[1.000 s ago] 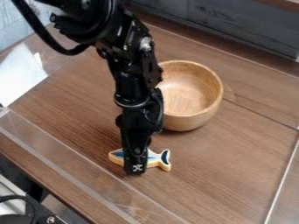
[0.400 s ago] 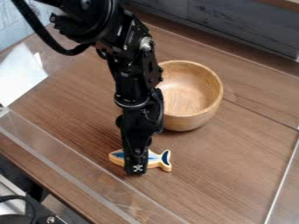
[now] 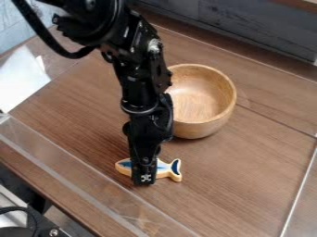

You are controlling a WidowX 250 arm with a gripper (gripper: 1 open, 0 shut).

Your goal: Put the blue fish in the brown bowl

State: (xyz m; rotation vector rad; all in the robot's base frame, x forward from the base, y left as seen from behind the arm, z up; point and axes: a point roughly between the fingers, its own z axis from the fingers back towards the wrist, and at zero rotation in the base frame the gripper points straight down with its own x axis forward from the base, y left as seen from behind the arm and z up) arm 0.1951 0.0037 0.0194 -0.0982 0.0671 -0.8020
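The blue fish [image 3: 171, 168] lies flat on the wooden table near its front edge, its blue tail pointing right. My black gripper [image 3: 146, 172] points straight down onto the middle of the fish, jaws shut on it, and its body hides the fish's centre. The fish still rests on the table surface. Behind and to the right stands the brown bowl [image 3: 210, 100], round, thick-walled and empty, about a hand's width from the fish.
The arm [image 3: 130, 56] rises up and to the left from the gripper, close beside the bowl's left rim. A white sheet [image 3: 18, 79] lies at the left edge. The table's front edge [image 3: 74, 185] runs diagonally below the fish.
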